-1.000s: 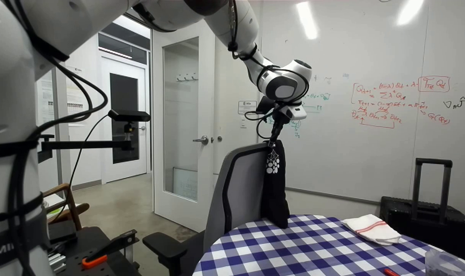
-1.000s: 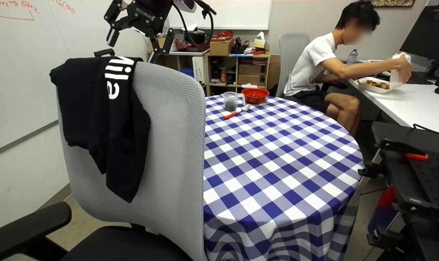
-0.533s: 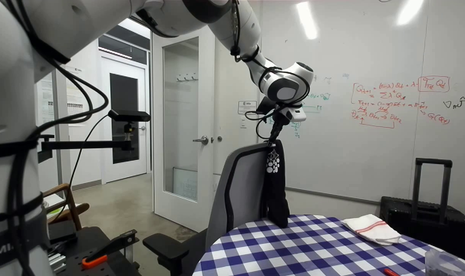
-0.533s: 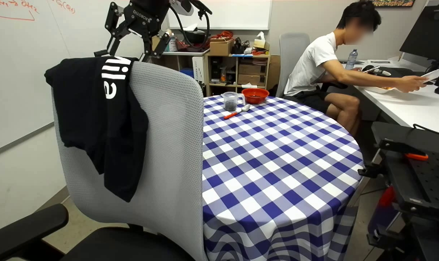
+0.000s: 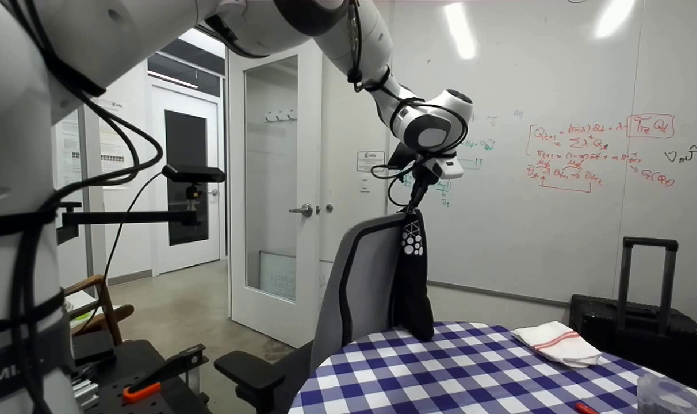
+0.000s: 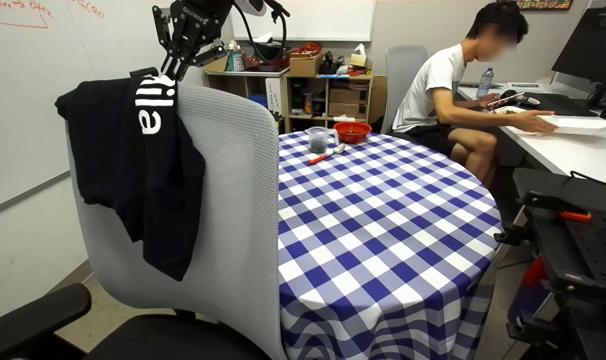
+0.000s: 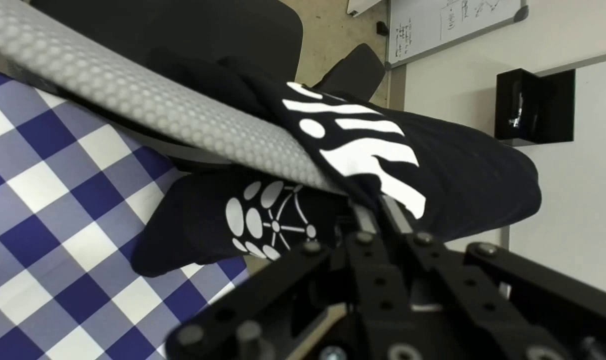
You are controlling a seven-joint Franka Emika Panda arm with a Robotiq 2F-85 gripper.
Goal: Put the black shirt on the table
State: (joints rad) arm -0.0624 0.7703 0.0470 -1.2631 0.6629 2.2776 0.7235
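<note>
Since the earlier frame the gripper point(image 7: 379, 211) has drawn together, now clamped on a fold of the shirt point(image 6: 135, 167), draped over the chair point(image 6: 235, 200) at the edge of the worktop point(image 6: 383, 225). Its bite looks shallow: cloth could slip out, or snag and drag the chair.

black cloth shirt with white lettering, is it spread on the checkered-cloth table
No, in an exterior view the black cloth shirt hangs over the back of the grey mesh chair.
</note>
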